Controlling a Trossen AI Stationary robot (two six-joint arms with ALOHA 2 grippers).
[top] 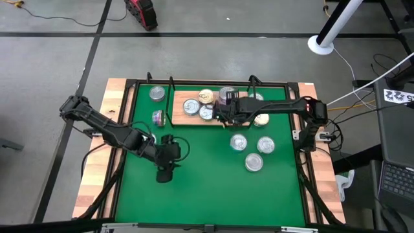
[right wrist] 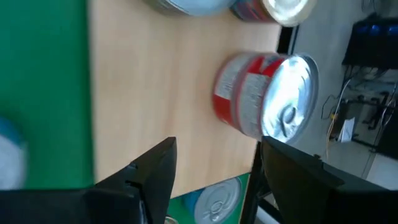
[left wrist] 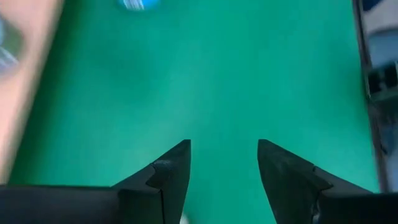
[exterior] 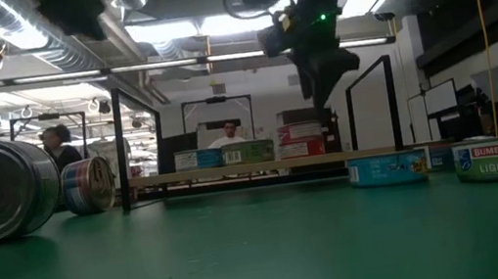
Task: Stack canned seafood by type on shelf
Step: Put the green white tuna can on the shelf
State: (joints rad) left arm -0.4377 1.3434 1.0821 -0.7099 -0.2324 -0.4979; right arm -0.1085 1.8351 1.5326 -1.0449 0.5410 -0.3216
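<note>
Right tool (top: 223, 115) hovers over the shelf (top: 187, 120), fingers spread wide, holding nothing, above a red-labelled can (right wrist: 264, 99). Left tool (top: 164, 173) moves over the green mat (top: 194, 181), fingers apart, empty. Five cans (top: 255, 152) lie on the mat at right.

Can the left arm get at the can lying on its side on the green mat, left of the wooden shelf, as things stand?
Probably yes. The left gripper hangs open over bare green mat, and the tipped can with the purple label lies apart from the light wooden shelf, with nothing between. The right gripper is over the shelf.
</note>
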